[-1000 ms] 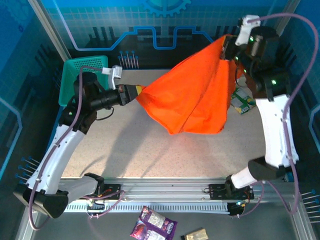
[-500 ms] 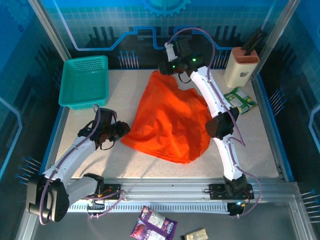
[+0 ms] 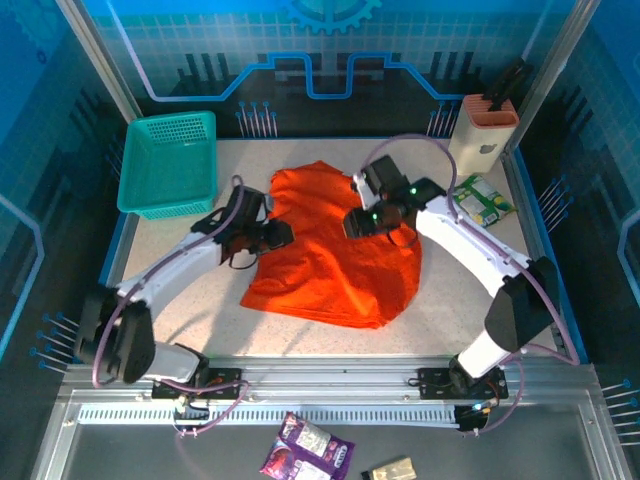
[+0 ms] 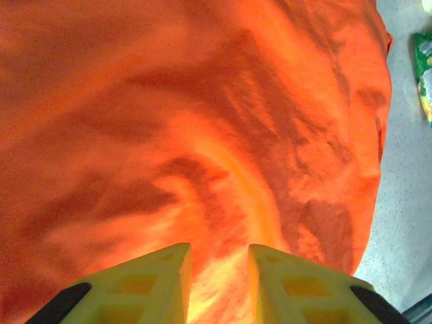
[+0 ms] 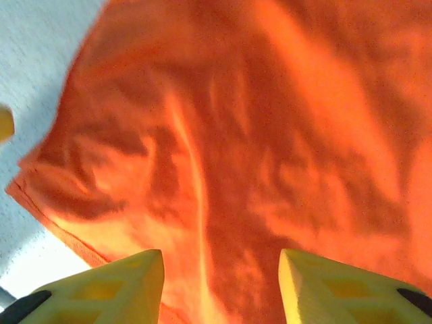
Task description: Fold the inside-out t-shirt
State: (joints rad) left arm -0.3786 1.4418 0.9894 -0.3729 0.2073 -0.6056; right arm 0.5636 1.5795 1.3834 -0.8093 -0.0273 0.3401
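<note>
Both moved over the t-shirt (image 3: 330, 275): left end effector (image 4: 219, 256) narrowly parted, right end effector (image 5: 221, 260) half open.

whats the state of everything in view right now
orange t-shirt: lying crumpled on the table, not folded
left gripper: open a little, well above the cloth
right gripper: half open, high above the cloth
teal basket: upright, empty
green packet: lying flat
</note>
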